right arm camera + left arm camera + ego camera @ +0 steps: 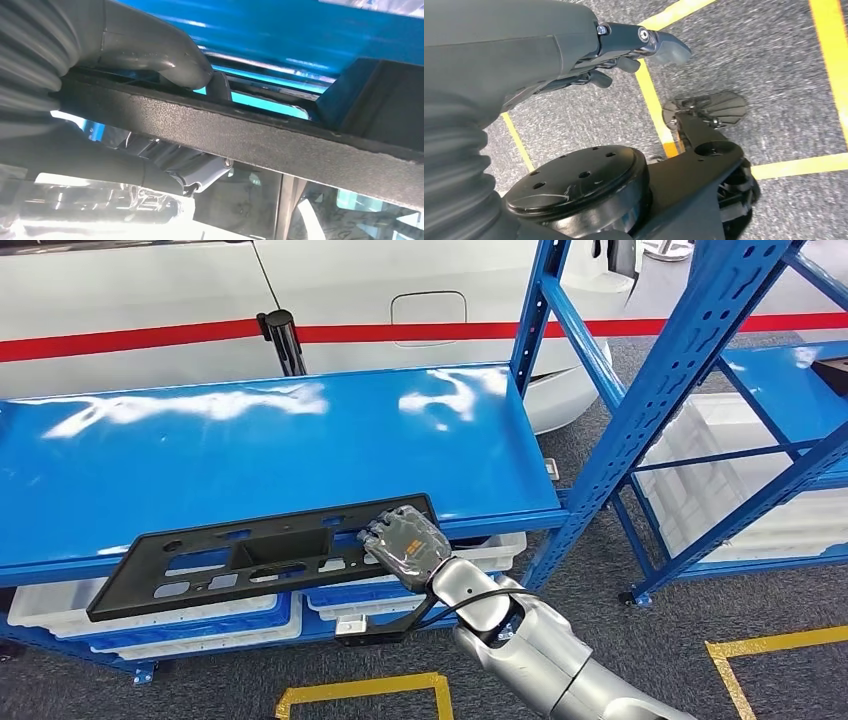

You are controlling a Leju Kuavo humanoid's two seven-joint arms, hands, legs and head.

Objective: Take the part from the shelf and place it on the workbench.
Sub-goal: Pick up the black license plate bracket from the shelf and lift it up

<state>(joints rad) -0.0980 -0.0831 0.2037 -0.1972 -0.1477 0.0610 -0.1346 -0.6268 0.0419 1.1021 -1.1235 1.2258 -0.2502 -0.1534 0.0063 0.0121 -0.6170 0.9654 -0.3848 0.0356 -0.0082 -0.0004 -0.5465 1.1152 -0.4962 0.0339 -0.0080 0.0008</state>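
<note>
Black plastic: the part [265, 552], a long flat panel with cut-outs, lies along the front edge of the blue shelf [300, 440], overhanging the lip.
Long axis: it runs from about 8 o'clock, low left, to 2 o'clock, where it meets the hand.
Right hand [405, 540]: it's clamped on the part's right end! In the right wrist view the thumb [170, 60] presses on one face and the darker fingers [195, 175] curl under the other, pinching the edge of the panel [260, 135] between them.
Key relation: nearly the whole length of the part stretches away from the fingers toward 9 o'clock, so my read is that the far end will want to sag or swing once it leaves the shelf.
Left hand [634, 45]: it hangs by the robot's side above grey floor with yellow lines; fingers loosely curled, holding nothing.
Nearer arm: the right, clearly.
Containers: white bins [200, 615] sit on the tier below the part; what's in them I cannot tell. More white bins [720, 470] stand on the neighbouring rack at 3 o'clock.
Workbench: I can't pick it out here.
</note>
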